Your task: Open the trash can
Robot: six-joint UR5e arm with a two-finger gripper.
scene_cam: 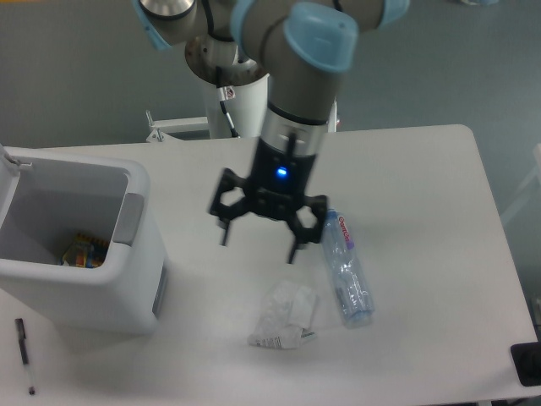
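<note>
The trash can (127,292) is a large boxy white bin at the left of the table. Its top stands open, and I see into it, with colourful wrappers (83,251) at the bottom. Its white lid (8,173) is swung up at the far left edge of the view. A grey latch tab (128,218) sits on the right rim. My gripper (258,239) hangs over the table to the right of the bin, apart from it, with its fingers spread open and nothing between them.
A clear plastic water bottle (347,271) lies on its side right of the gripper. A crumpled white wrapper (283,317) lies below the gripper. A black pen (24,355) lies at the front left. A dark object (528,364) sits at the table's front right corner.
</note>
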